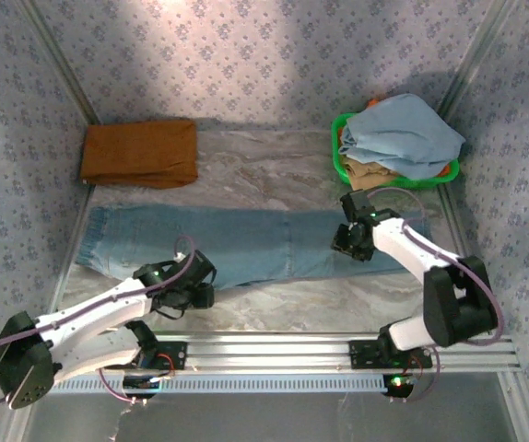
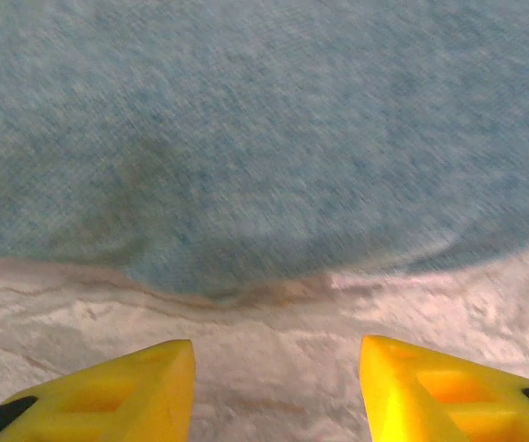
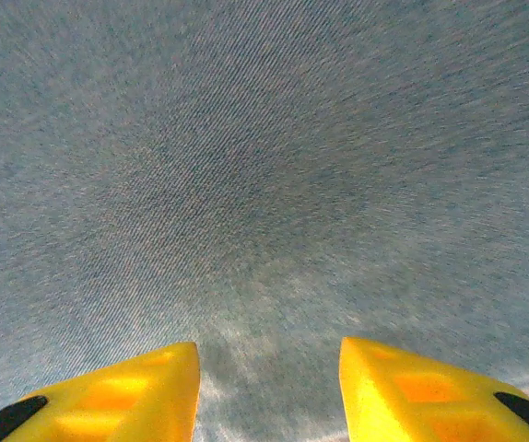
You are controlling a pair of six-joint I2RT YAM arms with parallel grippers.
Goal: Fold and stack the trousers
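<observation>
The trousers [image 1: 237, 241], mid-blue jeans, lie flat across the middle of the table, folded lengthwise into a long band. My left gripper [image 1: 193, 285] hovers at their near edge toward the left. In the left wrist view its yellow fingers [image 2: 126, 396] stand apart over bare table, with the denim edge [image 2: 246, 184] just ahead and nothing between them. My right gripper [image 1: 350, 241] sits over the right end of the jeans. Its yellow fingers [image 3: 421, 396] are spread above the denim [image 3: 264, 184], holding nothing.
An orange-brown folded garment [image 1: 140, 153] lies at the back left. A green basket [image 1: 341, 158] at the back right holds a pale grey-blue garment [image 1: 403, 135] over a tan one. Patterned walls close in the table; a metal rail [image 1: 338, 354] runs along the near edge.
</observation>
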